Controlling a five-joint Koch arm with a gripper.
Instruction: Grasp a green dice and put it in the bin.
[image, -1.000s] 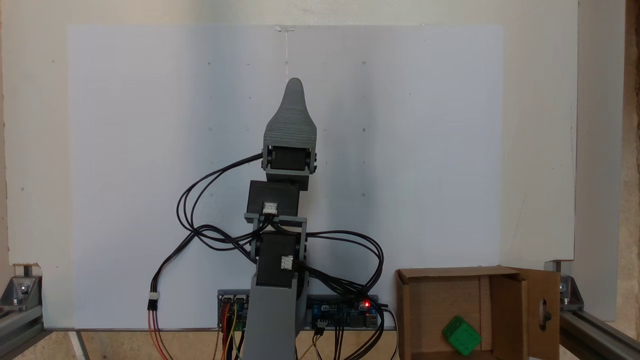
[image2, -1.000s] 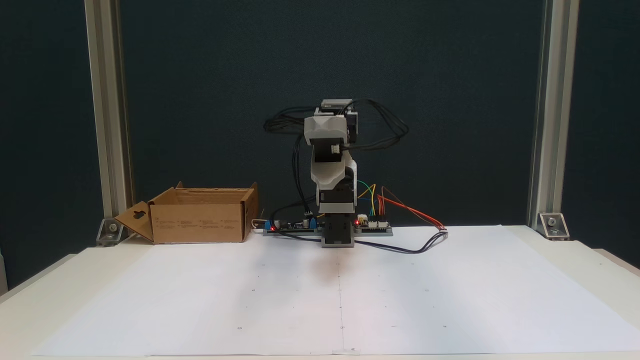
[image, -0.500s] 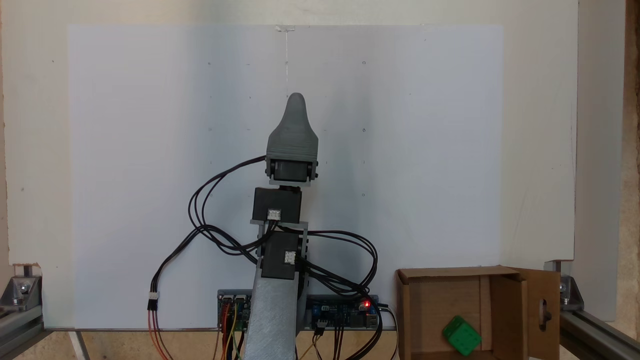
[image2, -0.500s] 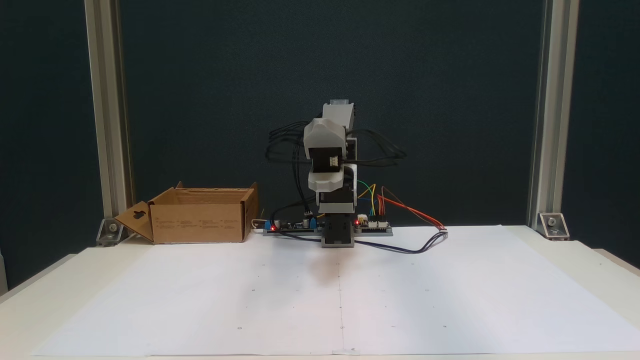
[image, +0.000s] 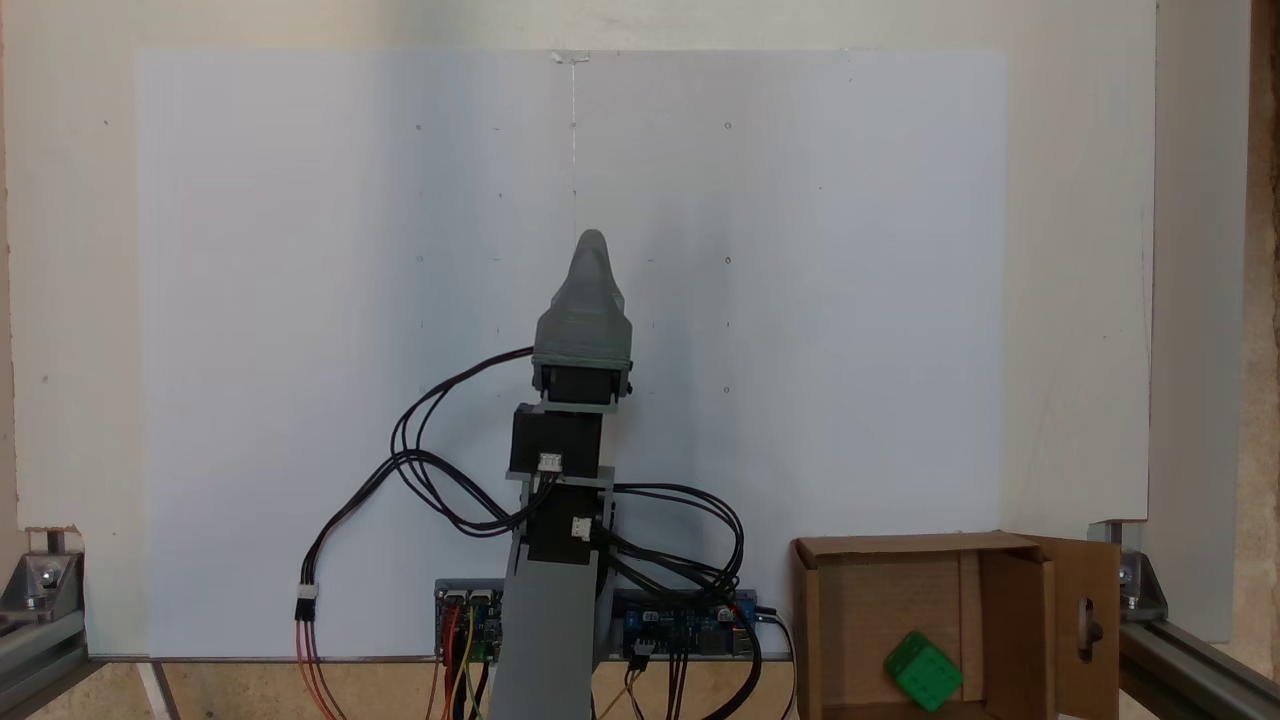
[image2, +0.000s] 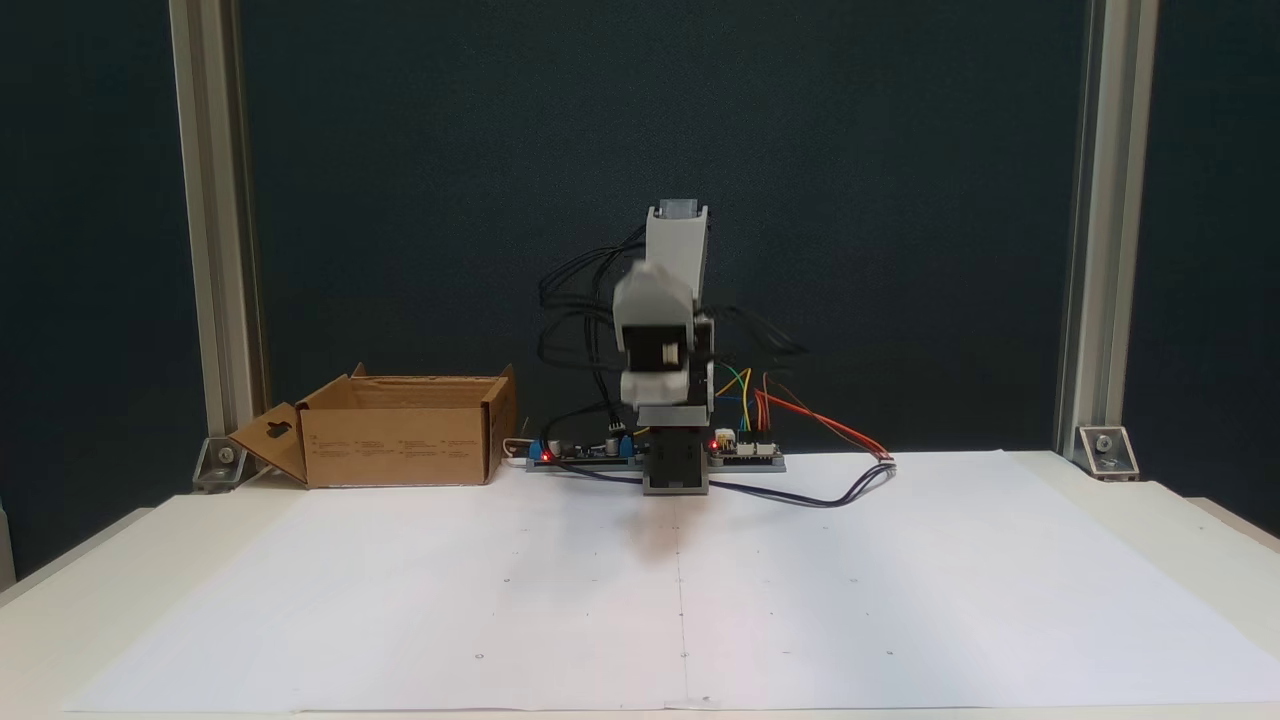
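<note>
Green dice lies on the floor of the bin. Gripper holds nothing visible; its jaws overlap, so opening can't be judged. You likely need only park the arm smoothly, well apart from the bin.

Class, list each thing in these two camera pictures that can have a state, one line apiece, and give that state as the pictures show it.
green dice: lying loose on the floor inside the bin, not held.
bin: open at the top, side flap with keyhole cutout folded outward.
gripper: over the white paper, away from the bin; one tip shows, so how the jaws stand cannot be told.
control boards: powered, red lights on.
</note>
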